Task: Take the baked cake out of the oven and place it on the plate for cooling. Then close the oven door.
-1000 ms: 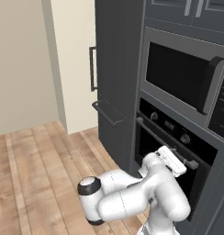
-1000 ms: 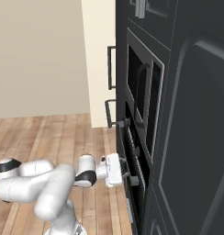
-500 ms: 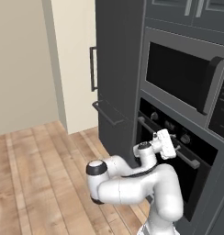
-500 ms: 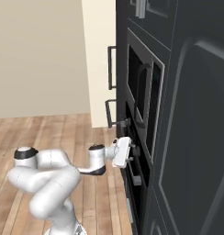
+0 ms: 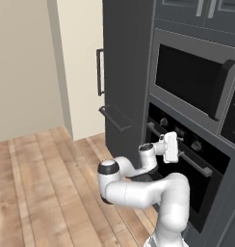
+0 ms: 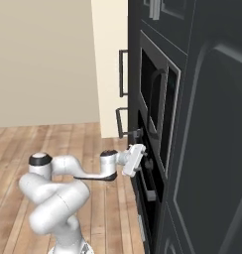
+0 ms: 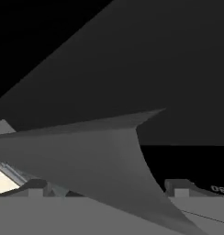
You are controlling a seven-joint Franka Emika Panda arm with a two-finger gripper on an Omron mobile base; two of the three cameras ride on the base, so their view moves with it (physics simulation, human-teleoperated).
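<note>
Reaching toward the black built-in wall oven [image 5: 187,164], the white robot arm seems to be at the task's very first step: getting the oven open. The wide black dark-glass oven door [image 5: 199,185] looks shut, flat against the cabinet front, with its long horizontal grey bar handle [image 5: 179,156] running across the top. The claw [image 5: 173,146] hovers at that handle, just below the row of round knobs; in the right base view the claw [image 6: 141,158] is close against the oven front. In the hand view the two grey fingertips [image 7: 180,187] stand well apart, with the grey bar handle [image 7: 86,151] crossing just ahead of them, so the claw is spread wide and appears to hold nothing; whether it touches the bar cannot be told. The next move likely calls for closing on the bar and pulling the door down and outward. The baked cake is presumably inside the closed oven, hidden.
</note>
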